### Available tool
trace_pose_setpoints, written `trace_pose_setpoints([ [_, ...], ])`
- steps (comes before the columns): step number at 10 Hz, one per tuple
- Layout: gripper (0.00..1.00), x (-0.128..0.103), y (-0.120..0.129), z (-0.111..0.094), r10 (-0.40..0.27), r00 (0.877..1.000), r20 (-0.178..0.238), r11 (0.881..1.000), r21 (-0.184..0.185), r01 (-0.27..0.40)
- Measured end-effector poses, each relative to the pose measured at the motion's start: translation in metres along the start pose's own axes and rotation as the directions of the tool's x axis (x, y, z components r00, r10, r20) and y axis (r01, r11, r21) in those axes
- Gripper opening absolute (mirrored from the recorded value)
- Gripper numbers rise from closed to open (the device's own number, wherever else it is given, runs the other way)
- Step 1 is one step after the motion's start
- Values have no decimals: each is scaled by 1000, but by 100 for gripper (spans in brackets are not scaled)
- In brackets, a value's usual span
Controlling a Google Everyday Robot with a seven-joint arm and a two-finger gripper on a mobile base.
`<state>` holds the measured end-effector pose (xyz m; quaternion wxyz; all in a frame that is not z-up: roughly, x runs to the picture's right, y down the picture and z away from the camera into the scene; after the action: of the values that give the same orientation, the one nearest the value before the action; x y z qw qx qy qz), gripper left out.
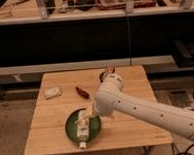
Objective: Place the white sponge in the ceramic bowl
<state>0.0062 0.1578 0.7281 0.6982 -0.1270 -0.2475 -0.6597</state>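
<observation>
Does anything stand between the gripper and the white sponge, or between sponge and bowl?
Nothing visible: only tabletop separates the gripper, over the ceramic bowl, from the white sponge. A white bottle lies in the bowl.
</observation>
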Motion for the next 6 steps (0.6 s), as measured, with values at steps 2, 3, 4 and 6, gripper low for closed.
trace_pose_setpoints([
  [2,80,36,-10,-16,-211,973,-89,977,3,212],
  [3,80,42,-17,-20,-287,953,-101,957,7,289],
  [4,80,49,-26,-25,-379,919,-106,925,3,381],
  [6,80,70,-38,-31,-539,835,-110,842,-37,539],
])
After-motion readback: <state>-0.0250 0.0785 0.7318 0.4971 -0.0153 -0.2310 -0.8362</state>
